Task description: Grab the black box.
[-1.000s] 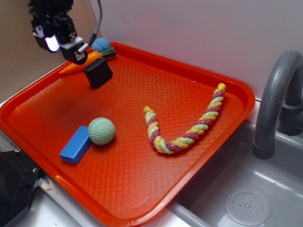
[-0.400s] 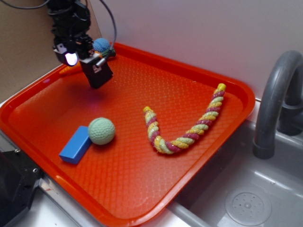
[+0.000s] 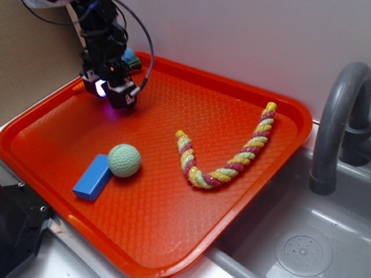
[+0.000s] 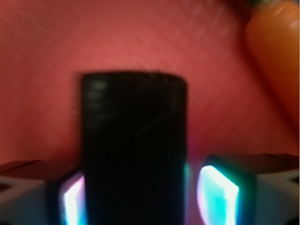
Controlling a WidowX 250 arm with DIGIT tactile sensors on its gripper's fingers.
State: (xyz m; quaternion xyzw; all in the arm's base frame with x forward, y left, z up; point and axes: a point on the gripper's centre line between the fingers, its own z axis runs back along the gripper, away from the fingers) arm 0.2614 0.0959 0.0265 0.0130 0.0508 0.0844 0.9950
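Small matte black squarish box (image 4: 133,145) dead centre in the wrist view, standing between the two lit fingers (image 4: 218,192), long side running away from the camera toward the far tray floor. Straddled, not yet pinched by the look of it: a sliver of glow on the left side, a slightly wider gap on the right, so jaws parted around the box rather than clamped. Touching or just shy of the left pad, impossible to say through the blur.

From the exterior view, box (image 3: 126,99) almost wholly hidden under the black WidowX gripper (image 3: 116,95), sitting on the far left part of the textured red plastic tray (image 3: 243,191), near the back rim. Gripper pointing steeply down, arm coming in from above and behind, cable looping off to the right.

Orange carrot-shaped toy (image 4: 276,56) just beside, off to the upper right in the wrist view, clear of the fingers.

Well apart toward the tray's near side: pale green dimpled ball (image 3: 124,160) touching a blue rectangular block (image 3: 93,178); striped yellow-and-pink rope (image 3: 229,150) curled at the middle.

Judgement: alignment good, box centred; squeeze only.
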